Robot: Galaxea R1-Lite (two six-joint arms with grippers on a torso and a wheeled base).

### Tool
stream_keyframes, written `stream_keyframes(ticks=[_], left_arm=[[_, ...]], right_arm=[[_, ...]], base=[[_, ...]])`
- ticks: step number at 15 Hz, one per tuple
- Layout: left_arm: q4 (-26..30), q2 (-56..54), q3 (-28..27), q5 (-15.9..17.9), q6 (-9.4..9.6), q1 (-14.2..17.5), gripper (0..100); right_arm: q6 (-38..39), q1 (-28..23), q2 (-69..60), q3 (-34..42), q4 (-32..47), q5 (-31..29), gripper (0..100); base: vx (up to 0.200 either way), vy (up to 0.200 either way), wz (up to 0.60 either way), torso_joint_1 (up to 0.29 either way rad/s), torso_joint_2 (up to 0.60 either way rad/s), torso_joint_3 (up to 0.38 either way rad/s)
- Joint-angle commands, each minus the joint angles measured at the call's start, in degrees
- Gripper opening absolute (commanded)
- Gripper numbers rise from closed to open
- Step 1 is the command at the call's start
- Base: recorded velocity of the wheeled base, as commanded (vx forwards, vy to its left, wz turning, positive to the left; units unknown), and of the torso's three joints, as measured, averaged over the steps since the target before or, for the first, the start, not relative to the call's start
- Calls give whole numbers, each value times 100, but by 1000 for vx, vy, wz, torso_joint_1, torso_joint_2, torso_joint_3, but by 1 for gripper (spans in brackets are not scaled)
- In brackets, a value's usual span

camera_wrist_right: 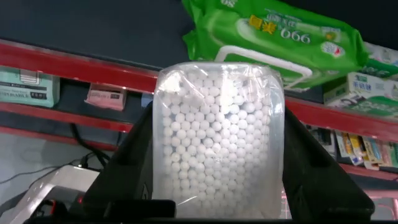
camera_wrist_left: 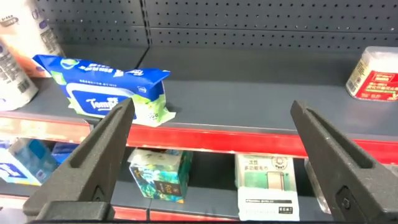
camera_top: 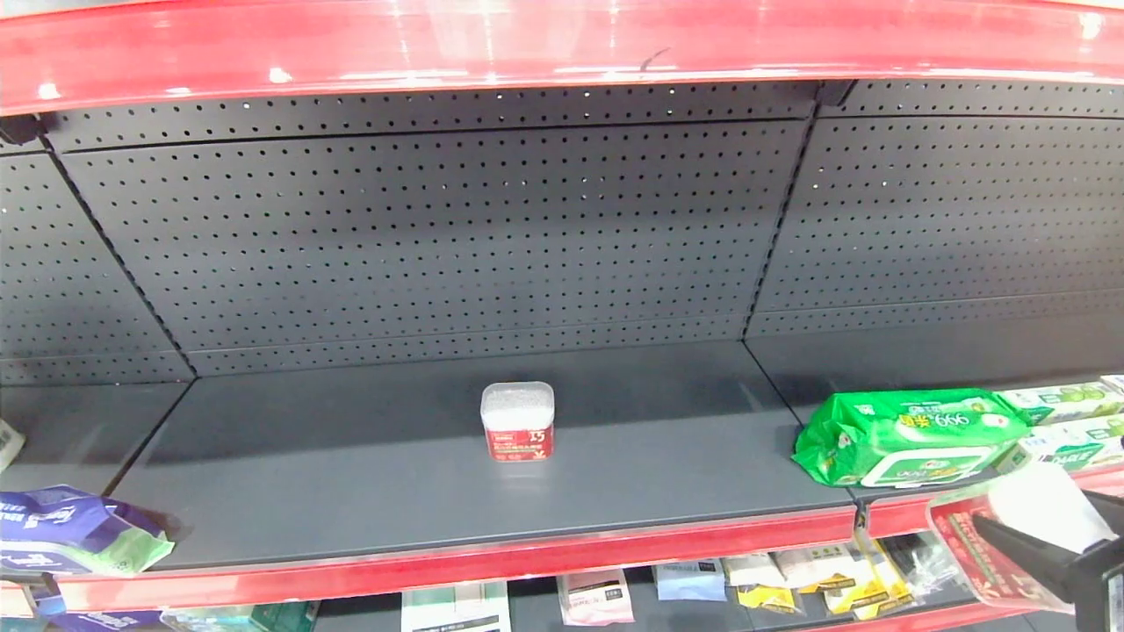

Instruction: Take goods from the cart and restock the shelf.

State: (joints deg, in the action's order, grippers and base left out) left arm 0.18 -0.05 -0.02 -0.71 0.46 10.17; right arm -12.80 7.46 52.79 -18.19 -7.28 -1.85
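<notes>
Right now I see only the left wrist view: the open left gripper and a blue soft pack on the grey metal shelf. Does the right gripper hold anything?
Observer: Yes. The right gripper is shut on a clear plastic tub of small white balls.
Operator: Where is it, relative to the shelf?
Observer: In front of the red front edge of the grey metal shelf, at the robot's right, near a green soft pack lying on the board.
Operator: Does the red-and-white tub at my view's edge stand alone?
Observer: Yes, the red-and-white tub stands upright mid-shelf, nothing touching it.
</notes>
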Motion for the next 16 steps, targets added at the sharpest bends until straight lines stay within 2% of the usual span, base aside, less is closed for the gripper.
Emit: stream_keyframes(ticks=[1, 2, 4, 5, 6, 7, 8, 10, 11, 13, 14, 15, 16], left_arm=[[-1, 5, -6, 167, 77, 3, 100], [8, 5, -15, 352, 94, 3, 100], [8, 5, -15, 405, 94, -32, 100], [17, 5, -252, 493, 86, -32, 100], [26, 611, -973, 440, 33, -32, 100], [-53, 1974, -1940, 317, -442, -6, 100], [-150, 2694, -2362, 317, -521, -24, 100], [-256, 3626, -2309, 308, 138, -15, 100], [-282, 4021, -2318, 299, 402, -24, 100], [-458, 4865, -2415, 343, 1158, -32, 100], [-581, 5270, -2406, 519, 1395, -76, 100], [-651, 5560, -2371, 1029, 1421, -208, 100], [-651, 5841, -2353, 1714, 1457, -270, 100]], right_arm=[[6, -157, -1033, 26, 534, 1, 0], [6, -175, -1350, 43, 754, -8, 0], [85, -175, -1780, 52, 1009, -17, 0], [164, -184, -1851, 61, 1062, -26, 0], [181, -175, -1868, 96, 1053, -8, 0], [164, -175, -1860, 184, 1009, -8, 0], [146, -157, -1895, 246, 991, 1, 0], [137, -184, -1947, 246, 1000, -34, 0], [164, -166, -1974, 246, 991, -17, 0], [181, -140, -2194, 439, 1000, 36, 0], [155, -113, -2317, 571, 1000, 89, 0], [155, -113, -2457, 615, 1000, 89, 0], [164, -184, -2501, 580, 1009, 36, 0]], base=[[0, 0, 0, 0, 0, 0], [0, 0, 0, 0, 0, 0], [0, 0, 0, 0, 0, 0], [0, 0, 0, 0, 0, 0], [0, 0, 0, 0, 0, 0], [0, 0, 0, 0, 0, 0], [0, 0, 0, 0, 0, 0], [0, 0, 0, 0, 0, 0], [0, 0, 0, 0, 0, 0], [0, 0, 0, 0, 0, 0], [0, 0, 0, 0, 0, 0], [0, 0, 0, 0, 0, 0], [0, 0, 0, 0, 0, 0]])
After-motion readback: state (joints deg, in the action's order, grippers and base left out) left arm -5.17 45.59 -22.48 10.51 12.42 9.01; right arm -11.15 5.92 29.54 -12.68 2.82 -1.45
